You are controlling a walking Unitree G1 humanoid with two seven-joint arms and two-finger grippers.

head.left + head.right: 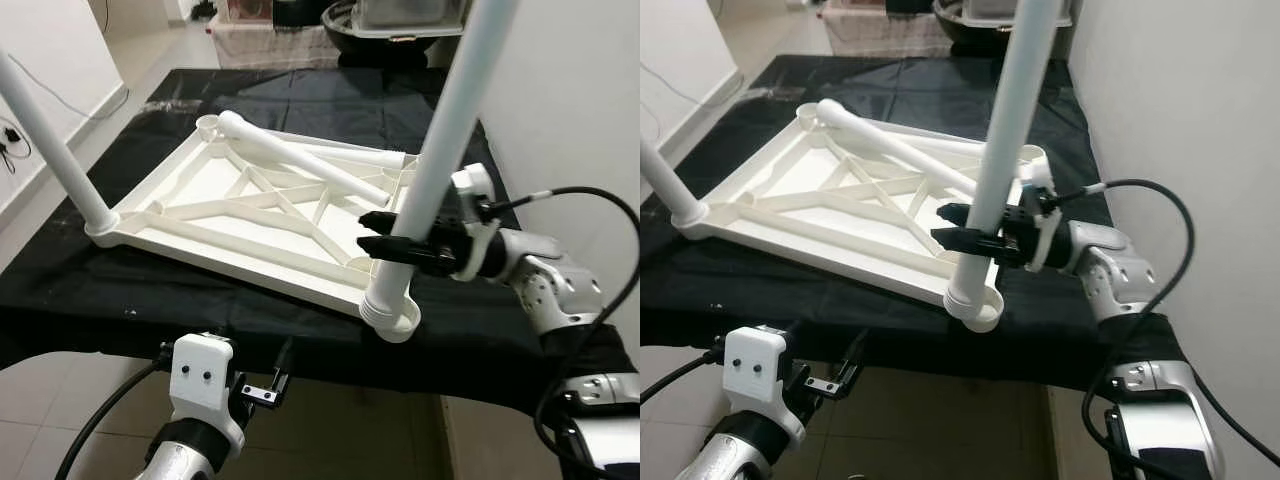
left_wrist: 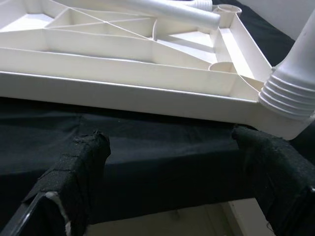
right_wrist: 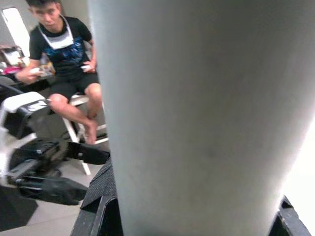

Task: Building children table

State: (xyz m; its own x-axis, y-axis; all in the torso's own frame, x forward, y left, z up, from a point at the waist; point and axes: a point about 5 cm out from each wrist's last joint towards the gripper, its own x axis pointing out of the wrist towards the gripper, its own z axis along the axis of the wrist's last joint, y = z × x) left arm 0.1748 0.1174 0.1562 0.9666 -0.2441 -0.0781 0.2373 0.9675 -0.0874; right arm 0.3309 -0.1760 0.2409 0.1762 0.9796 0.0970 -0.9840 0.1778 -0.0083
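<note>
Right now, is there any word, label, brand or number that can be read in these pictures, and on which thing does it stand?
None can be read.
The upturned white tabletop and its standing leg, held by the right hand, are plain plastic without print.
The black cloth carries no writing.
The left hand shows no label.

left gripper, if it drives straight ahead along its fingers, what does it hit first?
Most likely the black cloth draping the table's front edge, just under the white tabletop frame. The left gripper is open and aimed below the frame's rim; depth is unclear, so treat this as a guess.
</note>
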